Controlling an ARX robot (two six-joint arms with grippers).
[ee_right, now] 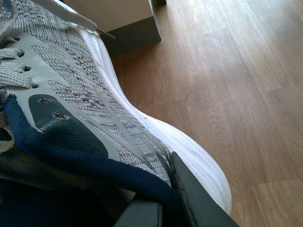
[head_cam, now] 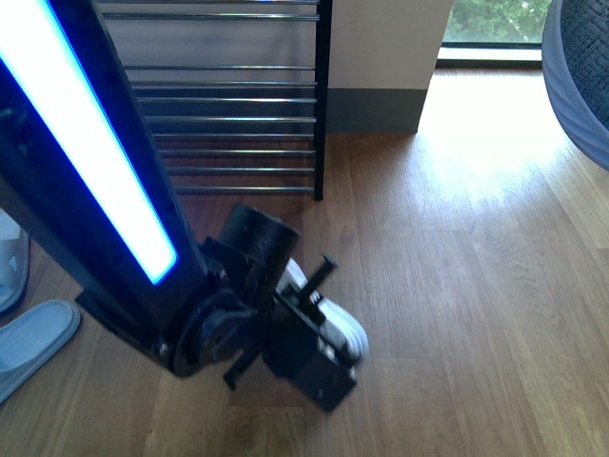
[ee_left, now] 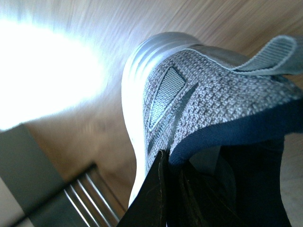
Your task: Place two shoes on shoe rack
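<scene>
Grey sneaker (ee_left: 199, 94) in left gripper (ee_left: 180, 187); second sneaker (ee_right: 85, 99) in right gripper (ee_right: 163, 201)

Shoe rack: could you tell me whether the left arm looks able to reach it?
Probably yes: the left gripper holds its sneaker low before the shoe rack, with only bare floor between.

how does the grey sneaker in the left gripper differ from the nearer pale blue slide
The grey knit sneaker has a white sole and navy lining; the pale blue rubber slide is plain. The left gripper clamps the sneaker's collar; the slide lies loose on the wooden floor. Neither is on the black-framed rack.
</scene>
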